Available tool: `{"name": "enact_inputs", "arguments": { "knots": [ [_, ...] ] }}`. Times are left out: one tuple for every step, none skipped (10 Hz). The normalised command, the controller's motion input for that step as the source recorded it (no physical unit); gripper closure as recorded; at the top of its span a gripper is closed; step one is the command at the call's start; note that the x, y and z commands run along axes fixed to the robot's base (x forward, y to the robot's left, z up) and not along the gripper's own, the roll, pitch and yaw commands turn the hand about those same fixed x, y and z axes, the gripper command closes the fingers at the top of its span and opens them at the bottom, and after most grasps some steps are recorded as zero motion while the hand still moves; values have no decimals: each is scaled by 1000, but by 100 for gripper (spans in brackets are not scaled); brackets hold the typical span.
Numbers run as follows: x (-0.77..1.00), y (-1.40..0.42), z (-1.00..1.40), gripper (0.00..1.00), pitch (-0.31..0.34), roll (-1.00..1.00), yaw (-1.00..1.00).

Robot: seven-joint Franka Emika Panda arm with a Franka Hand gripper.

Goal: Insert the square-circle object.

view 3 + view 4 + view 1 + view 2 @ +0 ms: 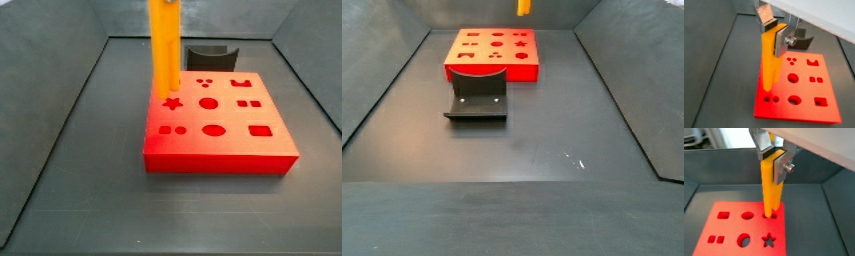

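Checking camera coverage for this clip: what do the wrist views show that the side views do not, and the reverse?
Only the wrist views show the gripper: its fingers clamp the top of the upright square-circle object, whose lower end hangs in the air above the red block. Only a side view shows the fixture whole, standing on the floor apart from the block, and the open floor before it; the gripper is out of frame there. Both show bar, block and holes.

A lab test rig: dark walled bin [502, 140], wrist-mounted hand [774, 159].
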Motion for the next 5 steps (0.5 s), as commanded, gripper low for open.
{"name": "enact_inputs", "arguments": {
  "knots": [
    [0, -40, -117, 100, 300, 306, -557],
    [97, -249, -131, 100, 137, 216, -571],
    [237, -343, -154, 100, 13, 26, -654],
    [297, -346, -94, 100, 0, 0, -637],
    [326, -311, -180, 100, 4, 50, -609]
  ]
}}
